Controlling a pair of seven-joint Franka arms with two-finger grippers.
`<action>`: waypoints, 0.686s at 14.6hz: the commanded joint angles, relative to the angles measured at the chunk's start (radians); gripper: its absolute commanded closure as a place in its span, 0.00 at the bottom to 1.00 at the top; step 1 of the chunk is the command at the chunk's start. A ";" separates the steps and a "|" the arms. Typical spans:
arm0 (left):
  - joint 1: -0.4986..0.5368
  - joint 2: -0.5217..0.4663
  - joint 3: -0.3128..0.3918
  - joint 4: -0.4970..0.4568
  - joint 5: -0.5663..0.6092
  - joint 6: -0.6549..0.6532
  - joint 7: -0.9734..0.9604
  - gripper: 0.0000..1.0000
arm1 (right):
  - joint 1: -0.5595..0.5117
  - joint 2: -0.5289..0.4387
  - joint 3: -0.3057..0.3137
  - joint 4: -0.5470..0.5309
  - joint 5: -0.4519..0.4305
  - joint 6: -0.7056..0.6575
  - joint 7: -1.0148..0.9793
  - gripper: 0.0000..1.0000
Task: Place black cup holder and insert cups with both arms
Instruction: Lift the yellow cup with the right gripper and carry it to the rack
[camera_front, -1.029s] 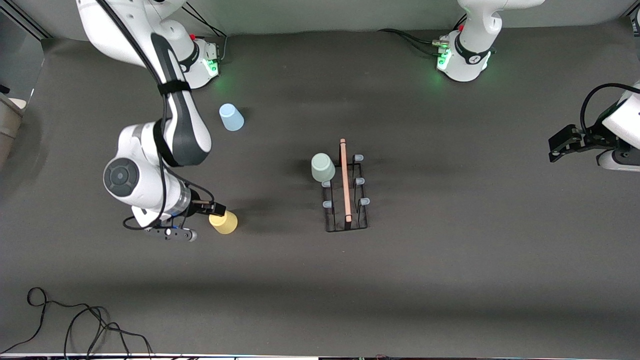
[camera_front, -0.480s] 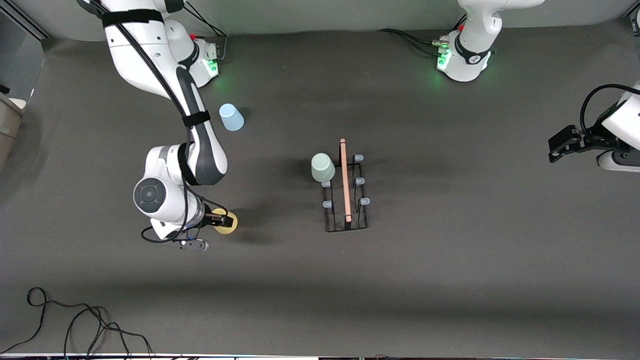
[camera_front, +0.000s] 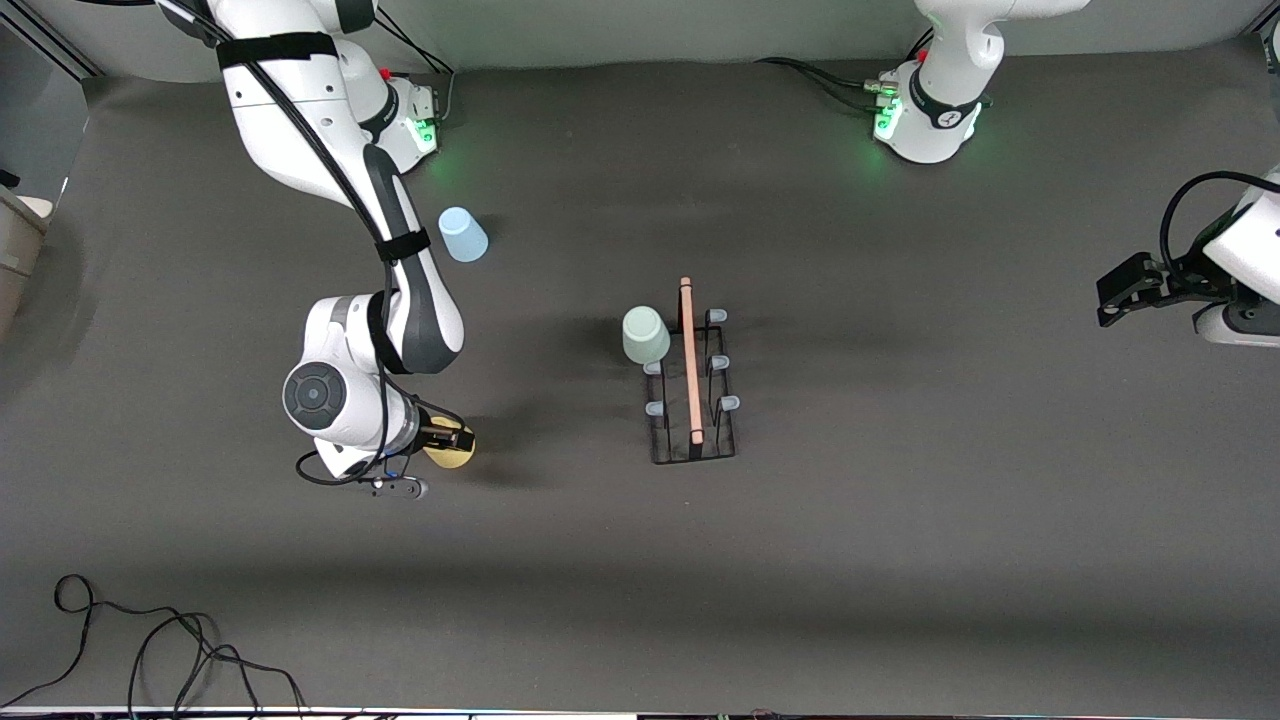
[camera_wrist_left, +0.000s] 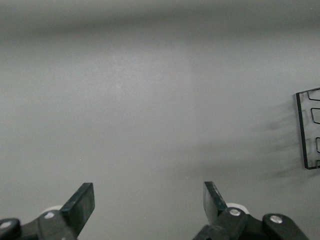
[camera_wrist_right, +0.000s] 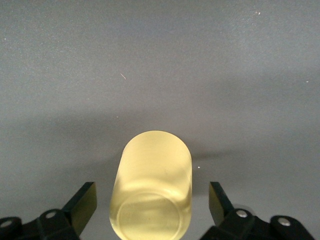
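Front view: right arm bent down from its base, elbow folded, right gripper low at the yellow cup, toward the right arm's end of the table. Right wrist view shows its fingers spread either side of that cup, not touching it. Light blue cup upside down near the right arm's base. Mint green cup inverted on a peg of the black cup holder, mid-table. Left arm waits, left gripper parted over bare table

Even overhead light, soft shadows, green base glow, sharp focus
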 joint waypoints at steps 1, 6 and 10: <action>-0.003 0.004 0.001 0.012 0.015 -0.013 -0.004 0.02 | 0.004 0.002 -0.003 -0.002 0.033 0.012 -0.038 0.44; -0.003 0.004 0.003 0.012 0.015 -0.015 -0.006 0.01 | 0.011 -0.076 -0.004 0.004 0.035 -0.068 -0.037 0.98; -0.003 0.004 0.003 0.013 0.015 -0.009 -0.012 0.01 | 0.013 -0.194 -0.007 0.021 0.035 -0.183 0.001 0.98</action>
